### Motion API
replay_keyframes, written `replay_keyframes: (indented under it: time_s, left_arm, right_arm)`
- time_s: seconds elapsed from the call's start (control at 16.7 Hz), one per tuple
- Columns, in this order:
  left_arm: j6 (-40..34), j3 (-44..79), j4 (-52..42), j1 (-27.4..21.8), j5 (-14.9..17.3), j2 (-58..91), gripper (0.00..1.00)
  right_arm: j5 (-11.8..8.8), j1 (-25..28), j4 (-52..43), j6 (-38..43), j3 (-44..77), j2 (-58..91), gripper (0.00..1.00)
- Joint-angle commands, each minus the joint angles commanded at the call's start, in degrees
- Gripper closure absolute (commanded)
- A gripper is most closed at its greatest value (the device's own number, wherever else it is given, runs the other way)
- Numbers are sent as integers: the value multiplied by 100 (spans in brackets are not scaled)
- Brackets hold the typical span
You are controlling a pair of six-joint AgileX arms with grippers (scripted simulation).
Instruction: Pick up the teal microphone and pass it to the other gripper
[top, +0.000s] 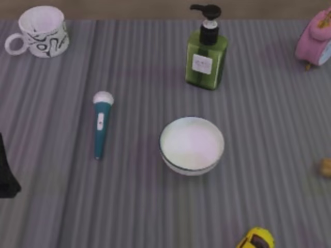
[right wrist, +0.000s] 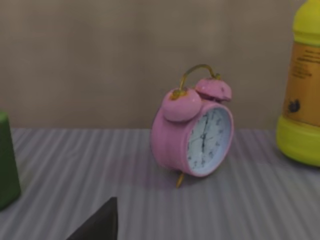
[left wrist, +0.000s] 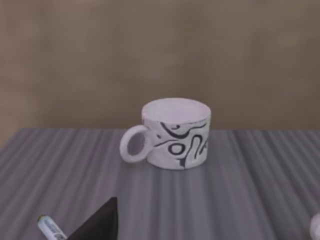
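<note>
The teal microphone (top: 101, 124) lies flat on the grey ribbed table (top: 258, 129), left of centre in the top view, its long axis running almost straight toward the far edge. The rounded white head points to the far side, in the general direction of the patterned mug (top: 39, 32); the tapered teal tail points to the near edge, with the white button strip facing up. It sits well left of the white bowl (top: 192, 145), apart from it, and nothing touches it.

The left gripper (top: 6, 170) appears only as a black shape at the table's left edge, nearer the front than the microphone and apart from it. Whether its fingers are spread or closed cannot be told. The right gripper shows just 1 dark fingertip (right wrist: 97, 224) in the right wrist view, facing a pink alarm clock (right wrist: 192, 134); its grip cannot be told either.

A green pump bottle (top: 206, 54) stands beyond the bowl.
</note>
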Motion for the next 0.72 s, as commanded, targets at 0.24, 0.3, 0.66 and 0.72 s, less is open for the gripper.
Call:
replay_keyframes:
  time_s: [0.24, 0.3, 0.66, 0.72]
  left_arm:
    - [-33, 156, -133, -57, 6, 176, 0]
    - [-67, 311, -264, -107, 7, 356, 0]
    - [-489, 2099, -1621, -591, -53, 2681, 0]
    - [-588, 2502, -1892, -690, -67, 3238, 0]
  right_arm:
    - [0, 0, 0, 0, 0, 0, 0]
    - [0, 0, 0, 0, 0, 0, 0]
    - [0, 0, 0, 0, 0, 0, 0]
    - [0, 0, 0, 0, 0, 0, 0]
